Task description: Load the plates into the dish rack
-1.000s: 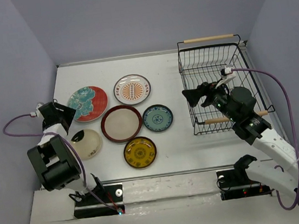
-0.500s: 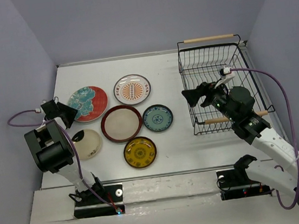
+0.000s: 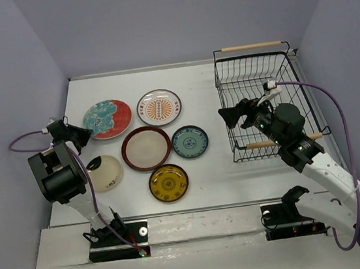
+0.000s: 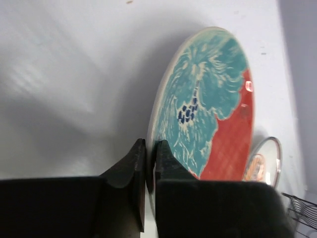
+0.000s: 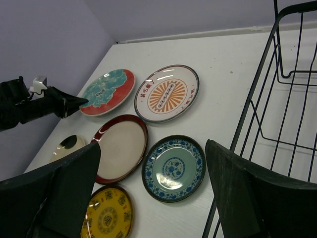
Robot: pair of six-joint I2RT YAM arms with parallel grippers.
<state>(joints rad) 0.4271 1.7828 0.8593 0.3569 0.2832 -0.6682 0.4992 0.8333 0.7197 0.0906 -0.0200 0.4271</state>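
Pinching only the rim of the round teal-and-red patterned plate (image 3: 108, 119), upper left, the left gripper (image 4: 148, 148) may lose it lifting; right gripper (image 5: 153, 173) gapes.

A white table (image 3: 236, 167) carries six patterned plates (image 3: 146, 147) clustered on its left half. A black wire dish rack (image 3: 251, 68) stands at its right.

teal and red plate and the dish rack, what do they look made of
Teal-and-red plate: likely glazed ceramic. It is glossy, with a bright highlight on the red part.
Dish rack: thin black wire, probably coated metal, with little shine.
Its rod handles: pale tan, likely bare wood.
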